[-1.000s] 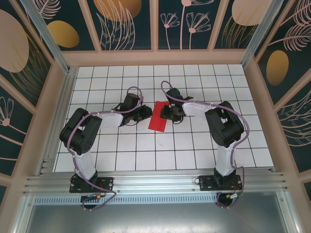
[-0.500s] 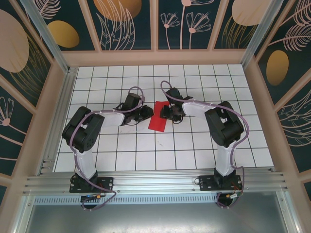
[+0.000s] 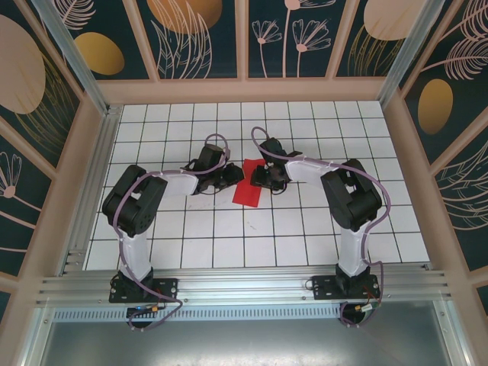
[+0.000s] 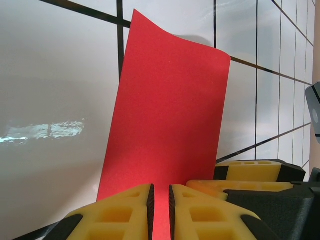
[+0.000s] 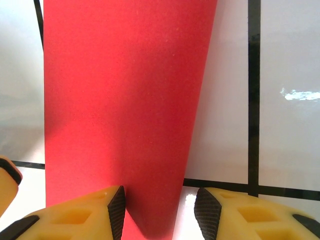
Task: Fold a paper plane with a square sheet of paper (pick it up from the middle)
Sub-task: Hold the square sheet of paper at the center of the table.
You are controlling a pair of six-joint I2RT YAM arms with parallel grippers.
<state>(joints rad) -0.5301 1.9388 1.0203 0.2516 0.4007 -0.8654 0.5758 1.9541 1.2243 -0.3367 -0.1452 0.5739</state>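
Left wrist: left jaws slightly open above the red paper (image 4: 165, 115); right jaws released, astride its edge.

The left arm (image 3: 136, 255) and right arm (image 3: 351, 255) are built of white links, black joints and looped purple cables (image 3: 380, 200), bolted down at six o'clock. Yellow fingers (image 4: 115, 215) are faced with black pads (image 5: 206, 207).

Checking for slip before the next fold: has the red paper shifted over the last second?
No. In the top view the red paper lies against the same grid lines as before.
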